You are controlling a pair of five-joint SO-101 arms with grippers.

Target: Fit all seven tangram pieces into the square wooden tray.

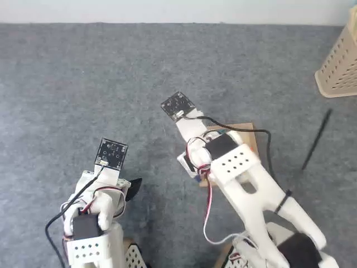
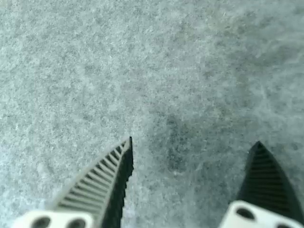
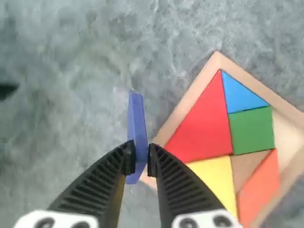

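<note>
- Right gripper (image 3: 138, 151) pinches a blue piece (image 3: 137, 118), stood on its edge, tight between both fingers.
- Just beside its tips sits the tray (image 3: 185, 104), on a grey mat (image 3: 71, 71).
- Nearest inside the tray are a red piece (image 3: 206, 123) and a yellow piece (image 3: 211, 175).
- Past them lie a green piece (image 3: 251, 129), a light blue piece (image 3: 240, 93) and an orange piece (image 3: 259, 185).
- Left gripper (image 2: 194, 141) is spread wide above the mat.

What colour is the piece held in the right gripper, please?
Blue; the piece in the right gripper shows best in the right wrist view.
</note>
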